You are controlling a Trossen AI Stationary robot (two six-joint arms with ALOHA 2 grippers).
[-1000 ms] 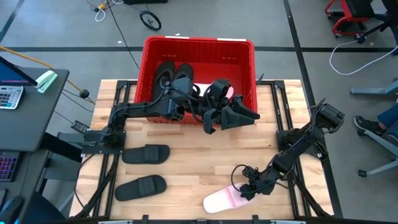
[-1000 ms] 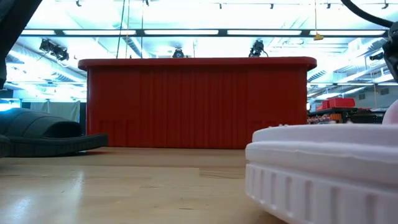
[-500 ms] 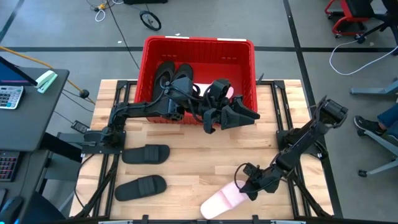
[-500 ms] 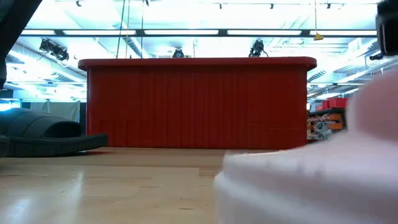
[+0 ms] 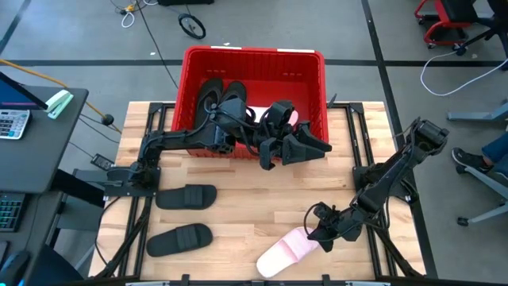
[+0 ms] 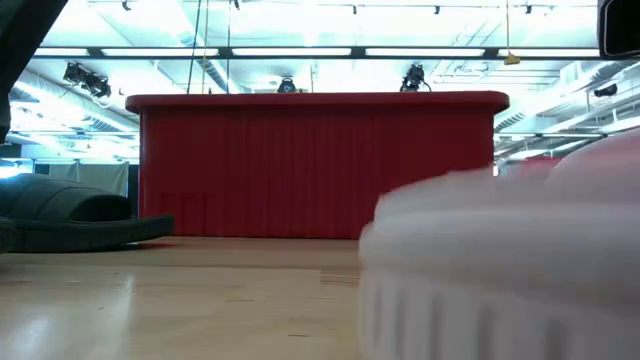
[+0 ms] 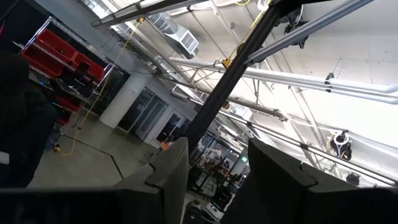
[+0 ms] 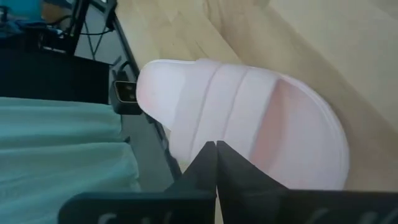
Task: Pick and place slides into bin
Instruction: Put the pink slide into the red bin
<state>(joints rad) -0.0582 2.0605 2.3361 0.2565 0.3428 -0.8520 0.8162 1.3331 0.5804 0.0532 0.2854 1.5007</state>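
A pale pink slide (image 5: 286, 253) lies by the table's near edge and fills the right of the low view (image 6: 500, 260). My right gripper (image 5: 320, 231) is shut at its right end. My left gripper (image 5: 308, 149) hangs open and empty over the near wall of the red bin (image 5: 254, 52). Its fingers (image 7: 177, 168) point up at the ceiling. In the bin lie black flip-flops (image 5: 218, 97) and another pale slide (image 5: 260, 114). Two black slides (image 5: 186, 196) (image 5: 180, 239) rest flat on the table at the left. My right gripper is shut on nothing, above the pink slide's right end. The fingers (image 8: 202, 165) come slanting down from the table's right. They hold nothing. The slide's far end (image 5: 266, 262) stays low at the table's near edge. Whether the slide is clear of the table I cannot tell.
The bin's near wall (image 6: 320, 170) stands tall across the middle of the low view. A black slide (image 6: 70, 215) shows at its left. Bare wood (image 5: 262, 199) lies between bin and pink slide. A desk with a calculator (image 5: 12, 123) stands left of the table.
My right gripper has shut at the pink slide's right end and drawn back toward the table's far right. The slide has turned with it. Its right end has swung toward the far edge, and its left end has stayed by the near edge.
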